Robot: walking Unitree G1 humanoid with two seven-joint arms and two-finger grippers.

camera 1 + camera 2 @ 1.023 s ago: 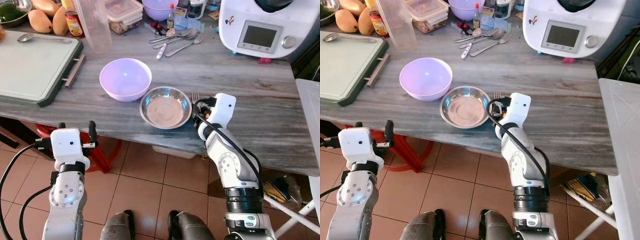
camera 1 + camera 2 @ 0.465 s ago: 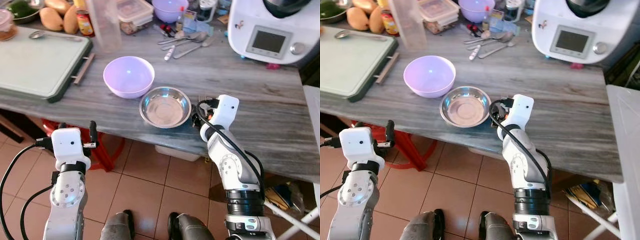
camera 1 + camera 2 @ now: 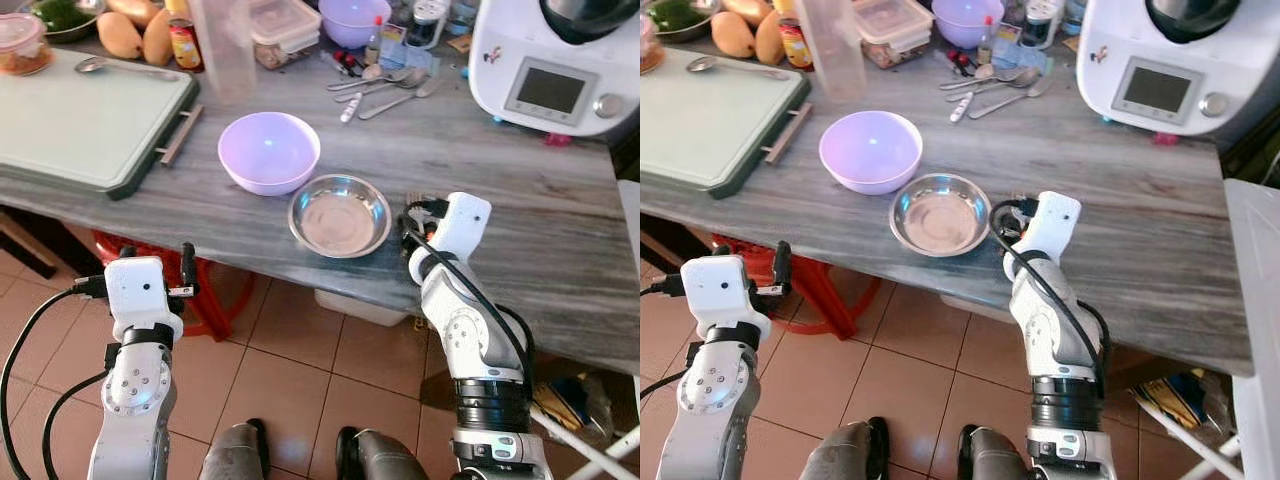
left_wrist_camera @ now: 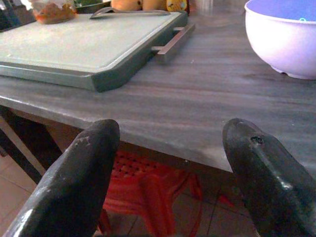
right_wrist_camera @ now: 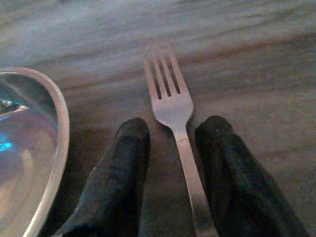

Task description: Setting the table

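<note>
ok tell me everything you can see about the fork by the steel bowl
The fork is plain silvery metal with four tines and a slim flat handle. It lies flat on the grey streaked tabletop, just right of the steel bowl and apart from its rim, tines pointing away from the table's near edge. The right gripper straddles the handle, one black finger on each side with small gaps, so it looks released. The handle's end is hidden.

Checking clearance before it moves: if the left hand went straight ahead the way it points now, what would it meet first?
Probably the table edge: the left hand sits open just below it, with the purple bowl beyond.
</note>
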